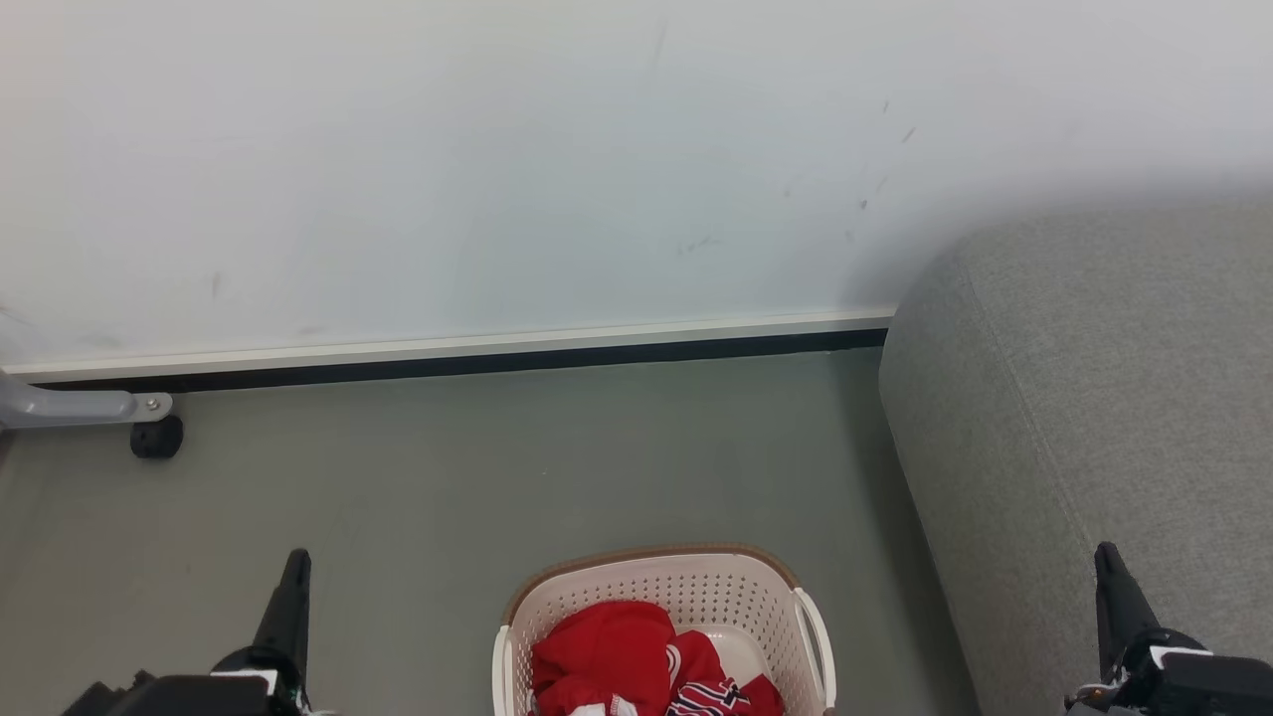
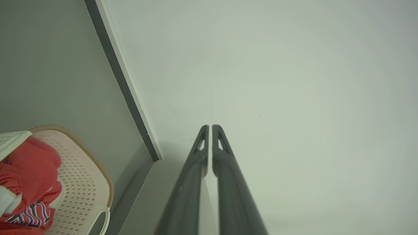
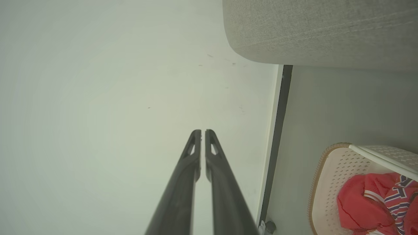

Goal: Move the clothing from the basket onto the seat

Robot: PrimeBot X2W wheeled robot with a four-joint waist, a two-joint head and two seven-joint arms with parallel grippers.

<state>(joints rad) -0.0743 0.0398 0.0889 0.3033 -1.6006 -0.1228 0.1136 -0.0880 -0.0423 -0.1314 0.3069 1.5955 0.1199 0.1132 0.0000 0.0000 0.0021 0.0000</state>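
Plainly, no garment has left the basket [image 1: 656, 565] yet. It stands on the floor [image 1: 477, 477], well forward of the floor's back edge where the dark skirting [image 1: 448, 360] meets the wall [image 1: 497, 149]. It is near the side of the seat [image 1: 1094, 398], with a strip of bare floor between them. The clothing [image 1: 607, 651] lies crumpled inside, heaped toward the basket's left wall, and a striped piece shows at the heap's right side. The heap has no clear long axis, and part of it is cut off at the head view's lower edge.

The left gripper [image 1: 295, 572] and the right gripper [image 1: 1109, 569] stand on either side of the basket, pointing toward the wall. In the wrist views the left fingers [image 2: 196, 169] are pressed together with barely a slit between the tips, and so are the right fingers [image 3: 186, 176]. Neither pair pinches anything.

The coming move turns on one relation: the clothing sits between the two grippers, inward of both and nearer the robot than their tips. Either arm would have to swing inward, tip down and spread its fingers before it could take cloth. The left gripper looks a little nearer the heap, since the red pile crowds the basket's left wall. The right gripper shows against the seat's side, so it seems the better placed for the drop.
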